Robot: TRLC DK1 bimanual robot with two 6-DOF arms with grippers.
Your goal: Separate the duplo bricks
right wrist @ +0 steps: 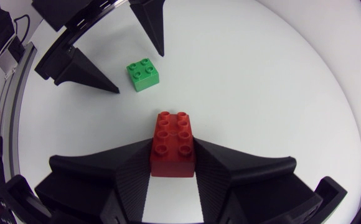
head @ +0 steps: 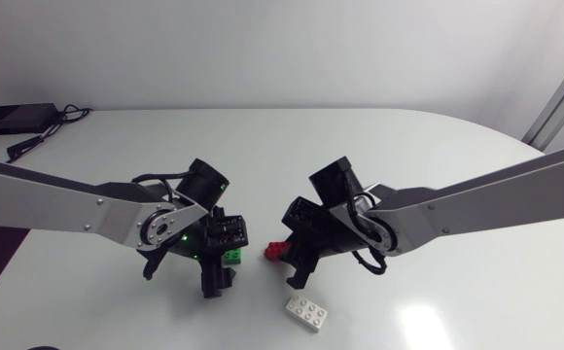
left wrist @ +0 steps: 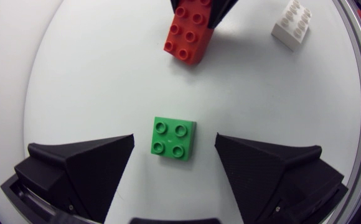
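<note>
Green brick (head: 233, 256), red brick (head: 276, 250), white brick (head: 306, 313) lie apart on the table (head: 360, 146).

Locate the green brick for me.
In the left wrist view, the green brick sits flat on the table between the open fingers of the left gripper, touching neither; the red brick is just ahead of it.

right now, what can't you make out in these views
Head view: the green brick is mostly hidden under the left gripper, the red brick under the right gripper.
Left wrist view: the red brick's far end is covered by the right gripper.
Right wrist view: the white brick is out of frame.
</note>
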